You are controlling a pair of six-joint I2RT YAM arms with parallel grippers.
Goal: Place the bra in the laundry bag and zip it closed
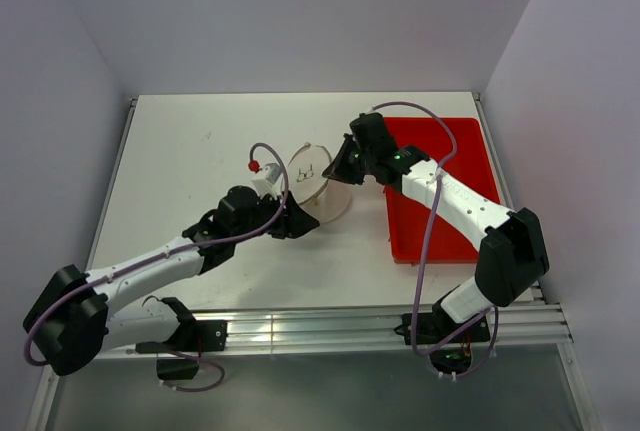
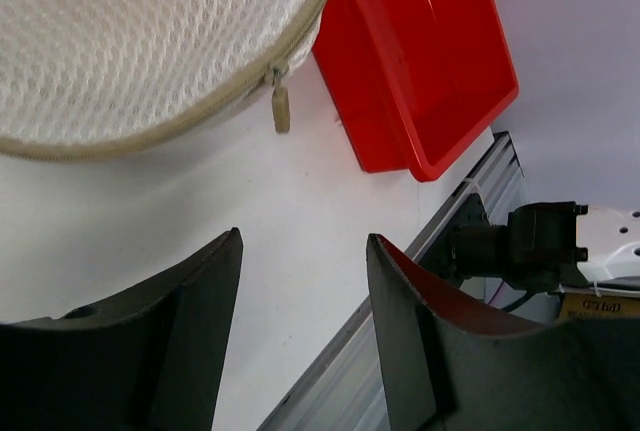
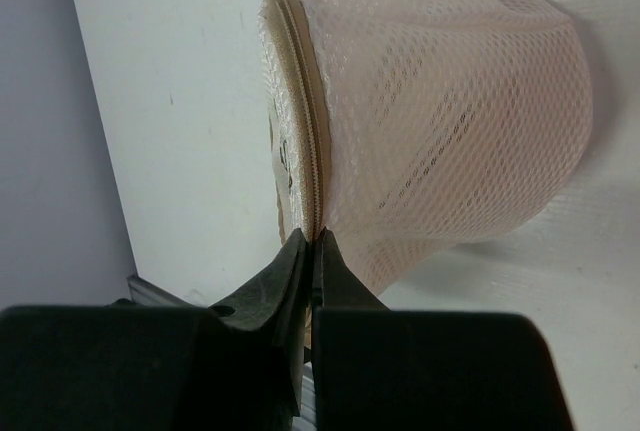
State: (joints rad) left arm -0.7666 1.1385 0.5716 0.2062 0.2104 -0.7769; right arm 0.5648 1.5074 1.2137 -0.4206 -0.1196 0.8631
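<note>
Zip seam of the laundry bag (image 3: 440,121) is clamped by the right end effector (image 3: 312,243) at lower centre; the left end effector (image 2: 305,251) is held apart along the frame's bottom

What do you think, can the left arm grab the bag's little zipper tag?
Probably yes. The left gripper is open, the zipper tag hangs free just ahead of it, and nothing lies between them. The right gripper pinches the laundry bag elsewhere.
</note>
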